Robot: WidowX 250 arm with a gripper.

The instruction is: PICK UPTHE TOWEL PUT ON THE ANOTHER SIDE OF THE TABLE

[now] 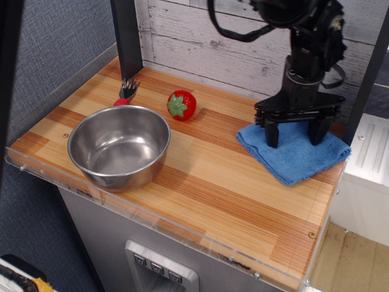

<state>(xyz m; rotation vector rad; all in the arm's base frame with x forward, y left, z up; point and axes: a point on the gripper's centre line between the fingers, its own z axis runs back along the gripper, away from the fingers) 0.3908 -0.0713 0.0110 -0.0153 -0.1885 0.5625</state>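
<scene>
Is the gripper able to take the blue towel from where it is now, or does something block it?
Probably yes. The gripper stands directly over the towel, jaws spread, both fingertips down on the cloth. Nothing lies between them; the strawberry and steel bowl sit well away on the table.

A single fixed view looks down from above and in front of the table (200, 182), angled toward the whitewashed plank wall (231, 36) at the back. It stands moderately near: the whole tabletop fits, its clear front edge running diagonally across the lower frame, with the cabinet front below also visible.
</scene>
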